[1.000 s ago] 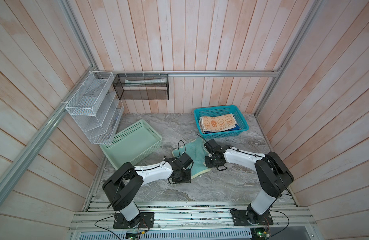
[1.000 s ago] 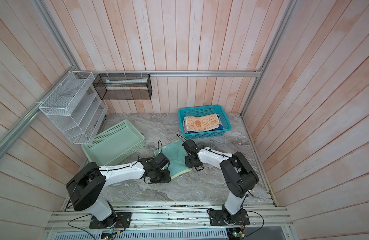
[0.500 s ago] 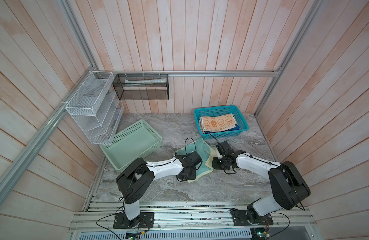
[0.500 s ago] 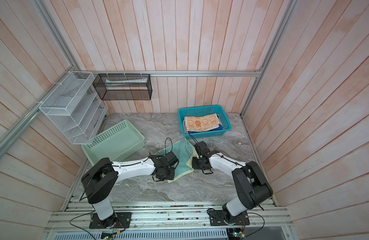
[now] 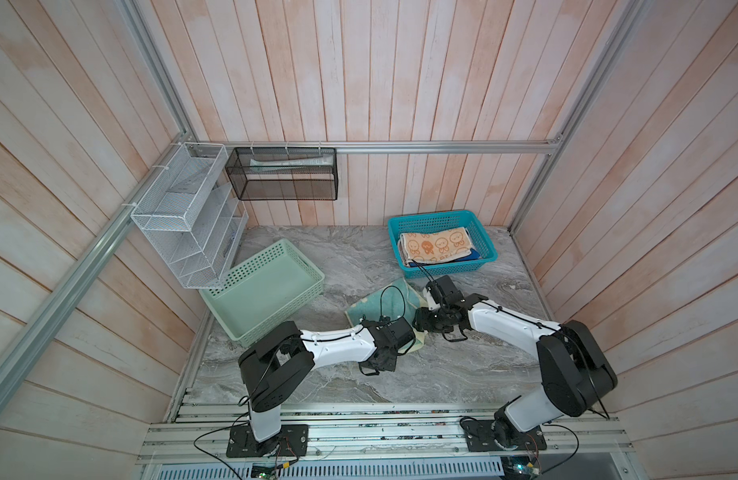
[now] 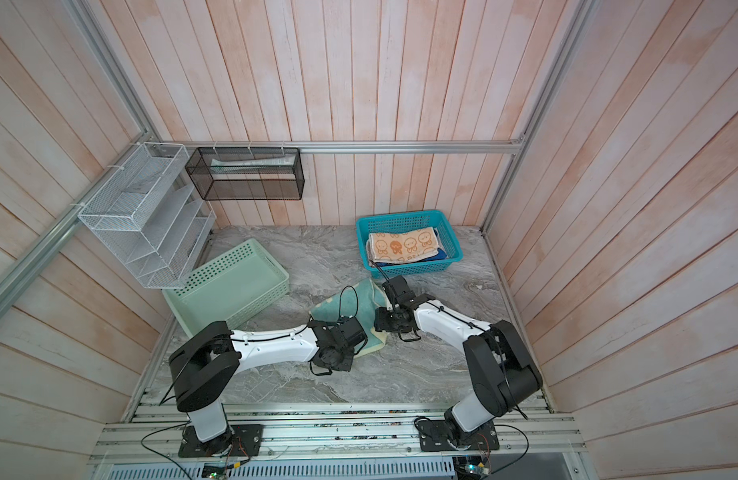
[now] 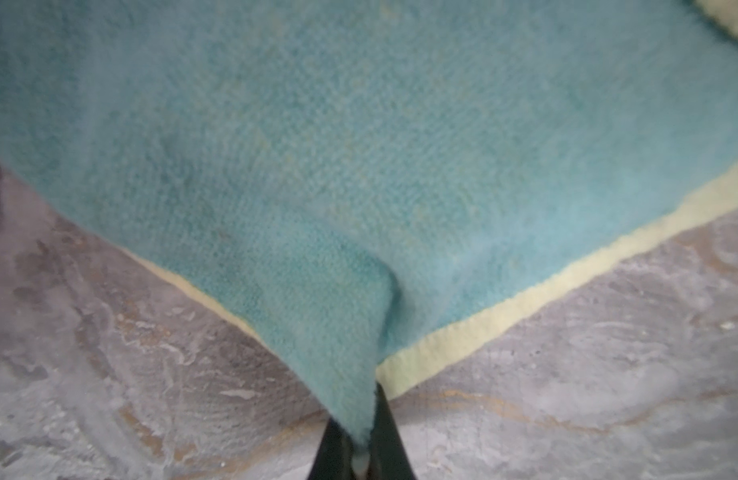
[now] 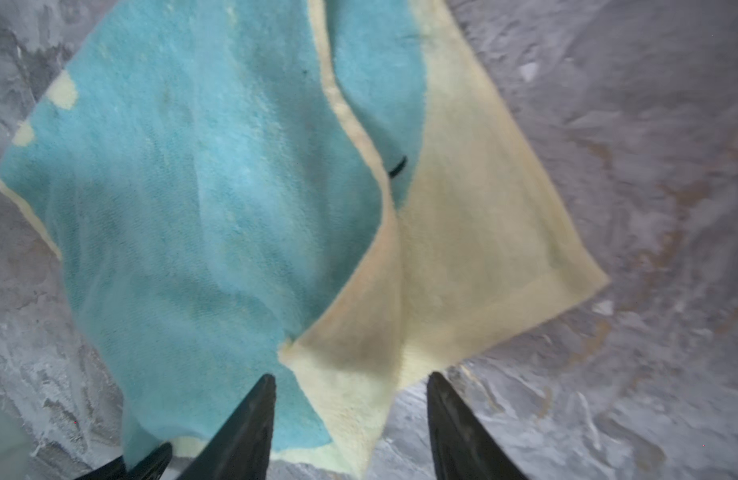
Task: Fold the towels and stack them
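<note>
The teal towel with pale yellow edges lies loosely folded on the marble table between both arms. My left gripper (image 7: 361, 449) (image 5: 413, 343) is shut on the towel's (image 7: 359, 166) teal corner nearest me, pulling it into a point. My right gripper (image 8: 350, 380) (image 5: 420, 323) is open at the towel's (image 8: 217, 187) right edge, and a yellow folded corner lies loose between its fingers. The orange-and-cream towel (image 5: 436, 246) (image 6: 402, 246) lies folded on top of a blue towel (image 5: 472, 254) in the teal basket (image 5: 487, 245).
A mint-green basket (image 5: 284, 318) (image 6: 251, 301) stands tilted at the left of the table. A white wire rack (image 5: 188, 216) and a black mesh basket (image 5: 282, 174) hang on the back-left walls. Wooden walls close in three sides.
My left gripper has closed on the towel's near corner. My right gripper has opened and let its corner go. The towel, lifted half a second ago, has dropped lower.
</note>
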`<state>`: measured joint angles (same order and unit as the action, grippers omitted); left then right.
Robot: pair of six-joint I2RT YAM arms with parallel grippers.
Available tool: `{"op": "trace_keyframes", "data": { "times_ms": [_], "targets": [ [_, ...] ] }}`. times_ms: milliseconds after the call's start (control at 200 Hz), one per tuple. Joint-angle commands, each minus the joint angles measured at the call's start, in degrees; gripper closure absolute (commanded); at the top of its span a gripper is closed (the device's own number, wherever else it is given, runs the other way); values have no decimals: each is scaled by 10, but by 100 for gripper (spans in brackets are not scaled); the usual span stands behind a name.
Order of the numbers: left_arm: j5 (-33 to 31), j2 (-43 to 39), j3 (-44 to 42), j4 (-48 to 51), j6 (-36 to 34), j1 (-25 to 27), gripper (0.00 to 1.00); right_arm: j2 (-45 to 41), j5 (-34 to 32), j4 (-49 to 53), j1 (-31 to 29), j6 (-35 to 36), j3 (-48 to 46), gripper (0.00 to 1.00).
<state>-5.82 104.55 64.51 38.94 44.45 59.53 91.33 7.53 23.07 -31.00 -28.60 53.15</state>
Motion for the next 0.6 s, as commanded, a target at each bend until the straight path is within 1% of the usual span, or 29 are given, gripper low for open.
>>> {"op": "trace_keyframes", "data": {
  "times_ms": [0, 15, 140, 240, 290, 335, 385, 435, 510, 595],
  "targets": [
    [19, 28, -30, 23, -1, 1, 99, 36, 1, 25, -14, 10, 36, 39],
    [18, 27, -30, 22, -2, 1, 100, 40, -2, 28, -16, 11, 39, 38],
    [16, 25, -33, 18, -2, 0, 100, 72, -29, 63, -22, 20, 59, 37],
    [14, 20, -40, 18, -2, -4, 100, 58, -84, 86, -17, 24, 42, 37],
    [13, 15, -45, 16, -3, -8, 100, 40, -97, 92, -3, 26, 25, 39],
    [12, 8, -52, 14, -4, -11, 100, 22, -94, 91, 16, 28, 7, 43],
    [10, 0, -59, 12, -6, -15, 100, 0, -80, 86, 34, 32, -10, 51],
    [8, -8, -65, 10, -9, -19, 100, -20, -68, 79, 49, 36, -24, 62],
    [6, -17, -70, 7, -13, -25, 100, -46, -46, 67, 57, 34, -40, 76],
    [6, -21, -72, 6, -17, -28, 100, -59, -12, 50, 58, 26, -51, 86]
  ]
}}
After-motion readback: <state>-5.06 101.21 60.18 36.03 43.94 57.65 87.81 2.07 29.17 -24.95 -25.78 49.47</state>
